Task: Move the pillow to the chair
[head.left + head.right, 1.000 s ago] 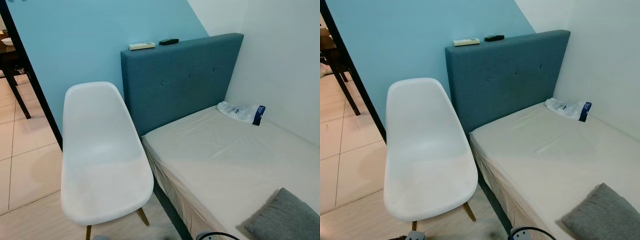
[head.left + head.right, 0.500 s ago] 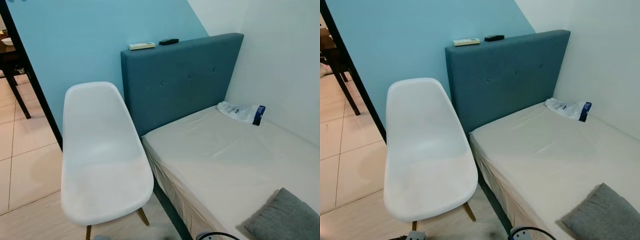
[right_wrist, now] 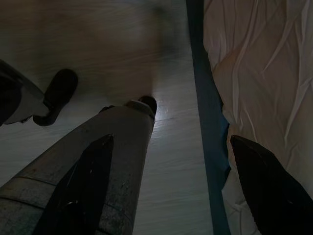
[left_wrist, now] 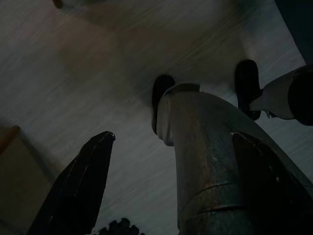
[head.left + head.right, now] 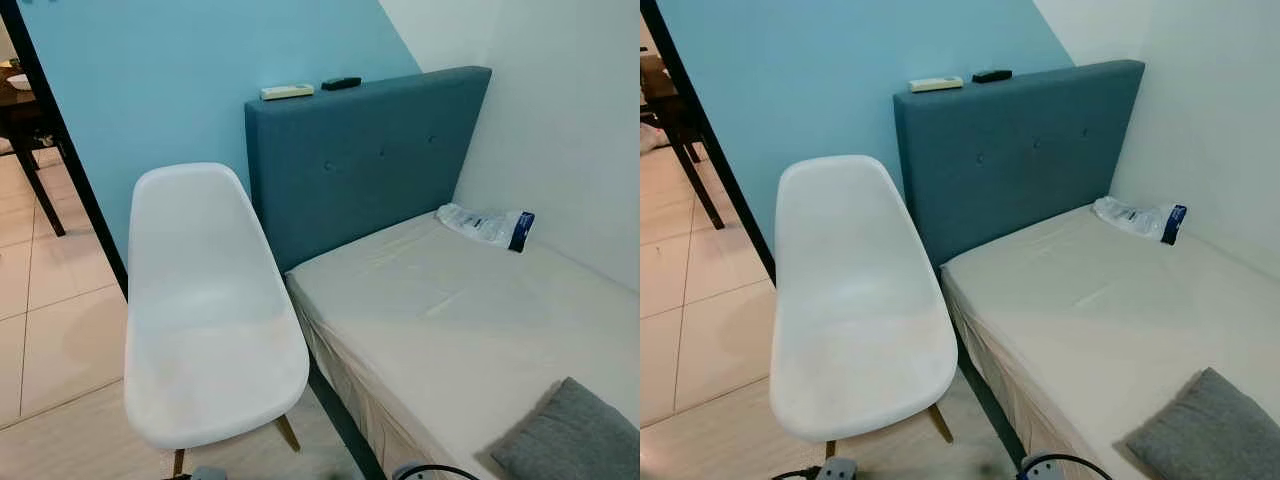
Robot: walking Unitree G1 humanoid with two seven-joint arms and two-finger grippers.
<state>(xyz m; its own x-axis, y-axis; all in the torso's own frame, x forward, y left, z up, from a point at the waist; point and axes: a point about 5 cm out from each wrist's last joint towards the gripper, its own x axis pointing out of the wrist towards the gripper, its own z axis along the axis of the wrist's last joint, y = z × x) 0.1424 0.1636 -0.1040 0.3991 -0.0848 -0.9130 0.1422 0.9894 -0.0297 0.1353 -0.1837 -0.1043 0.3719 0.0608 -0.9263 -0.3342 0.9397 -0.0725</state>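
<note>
Beige-sheeted bed (image 5: 470, 330) with teal headboard (image 5: 370, 160), in a corner of blue and white walls; white chair (image 5: 205, 320) just beside bed, seat bare; grey pillow (image 5: 570, 440) on bed's near end; left gripper (image 4: 166, 191) and right gripper (image 3: 171, 186) hang over wood floor (image 4: 98, 73), fingers spread, holding nothing

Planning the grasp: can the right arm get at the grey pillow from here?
Probably yes. The grey pillow lies on the bed at the robot's right, nothing on top of it. The right tool hangs open beside the bed edge, so it must lift first.
</note>
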